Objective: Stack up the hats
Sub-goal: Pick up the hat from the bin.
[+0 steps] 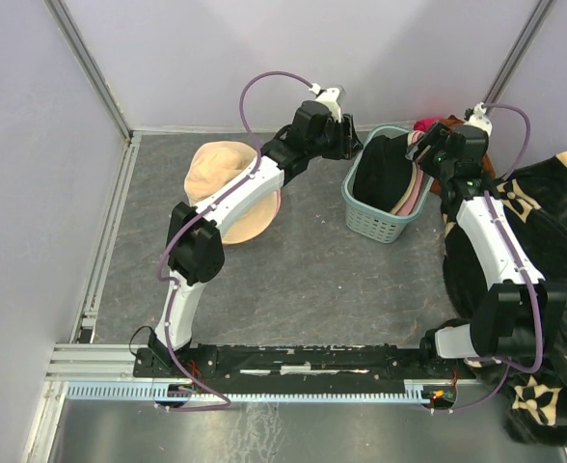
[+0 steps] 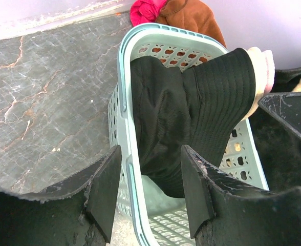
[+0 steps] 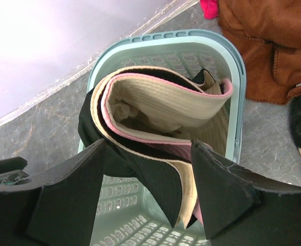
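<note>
A beige hat (image 1: 216,174) lies on the table at the left, with a pink hat's edge (image 1: 278,203) showing under it below my left arm. The teal basket (image 1: 361,207) holds several nested, folded hats: a black one (image 2: 191,107) outermost, then a beige one (image 3: 160,102) and a pink brim (image 3: 109,123). My left gripper (image 2: 150,189) is open, its fingers by the basket's left rim (image 2: 124,102). My right gripper (image 3: 148,189) is open above the basket, and the folded brims rest beyond its fingers.
A rust-brown cloth (image 3: 263,46) and a bright pink cloth (image 3: 209,7) lie behind the basket by the back wall. A black blanket with beige pattern (image 1: 544,241) is heaped along the right side, under my right arm. Walls close in the back and both sides.
</note>
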Tool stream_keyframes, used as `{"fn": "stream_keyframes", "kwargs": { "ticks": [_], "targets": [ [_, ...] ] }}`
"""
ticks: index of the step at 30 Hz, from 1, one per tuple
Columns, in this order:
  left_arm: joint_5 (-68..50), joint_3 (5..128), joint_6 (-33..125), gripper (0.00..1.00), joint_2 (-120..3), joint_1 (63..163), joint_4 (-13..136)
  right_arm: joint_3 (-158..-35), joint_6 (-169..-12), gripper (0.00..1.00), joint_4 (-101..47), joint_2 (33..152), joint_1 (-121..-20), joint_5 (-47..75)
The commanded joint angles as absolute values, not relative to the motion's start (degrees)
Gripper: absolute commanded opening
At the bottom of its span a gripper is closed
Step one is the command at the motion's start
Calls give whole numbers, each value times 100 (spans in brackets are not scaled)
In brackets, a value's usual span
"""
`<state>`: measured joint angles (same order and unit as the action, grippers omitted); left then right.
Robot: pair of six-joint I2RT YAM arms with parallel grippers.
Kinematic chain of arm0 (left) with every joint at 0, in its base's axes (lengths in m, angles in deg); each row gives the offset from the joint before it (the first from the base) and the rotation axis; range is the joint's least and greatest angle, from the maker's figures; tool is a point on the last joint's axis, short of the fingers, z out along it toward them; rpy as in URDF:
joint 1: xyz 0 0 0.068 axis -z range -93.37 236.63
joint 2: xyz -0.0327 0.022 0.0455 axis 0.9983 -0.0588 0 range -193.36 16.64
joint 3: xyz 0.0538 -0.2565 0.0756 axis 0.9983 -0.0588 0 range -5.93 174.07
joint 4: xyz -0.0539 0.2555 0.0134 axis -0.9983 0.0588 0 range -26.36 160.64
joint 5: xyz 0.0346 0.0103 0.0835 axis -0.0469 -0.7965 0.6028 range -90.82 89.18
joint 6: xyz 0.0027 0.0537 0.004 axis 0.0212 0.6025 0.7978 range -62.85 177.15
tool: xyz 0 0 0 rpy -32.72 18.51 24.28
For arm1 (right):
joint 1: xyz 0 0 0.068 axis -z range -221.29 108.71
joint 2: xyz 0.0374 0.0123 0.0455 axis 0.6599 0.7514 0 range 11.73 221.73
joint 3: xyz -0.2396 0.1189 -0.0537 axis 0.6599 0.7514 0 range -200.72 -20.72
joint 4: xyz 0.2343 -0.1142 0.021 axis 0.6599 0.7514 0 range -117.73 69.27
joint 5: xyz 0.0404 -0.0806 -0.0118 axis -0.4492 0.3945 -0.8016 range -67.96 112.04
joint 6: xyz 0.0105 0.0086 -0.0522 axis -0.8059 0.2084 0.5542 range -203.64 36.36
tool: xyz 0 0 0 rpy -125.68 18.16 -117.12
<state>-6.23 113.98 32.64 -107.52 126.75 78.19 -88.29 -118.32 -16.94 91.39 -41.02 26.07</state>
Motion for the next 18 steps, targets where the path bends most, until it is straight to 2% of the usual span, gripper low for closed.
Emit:
{"fn": "stream_keyframes", "kwargs": {
  "ticks": [1, 18],
  "targets": [
    [-824, 11357, 3079, 56, -10763, 12646, 7420, -9132, -11827, 74, -2058, 9159, -4026, 2550],
    [-937, 11342, 2964, 55, -10807, 12634, 7281, -9217, -11896, 65, -2294, 9515, -3859, 2157]
  ]
}}
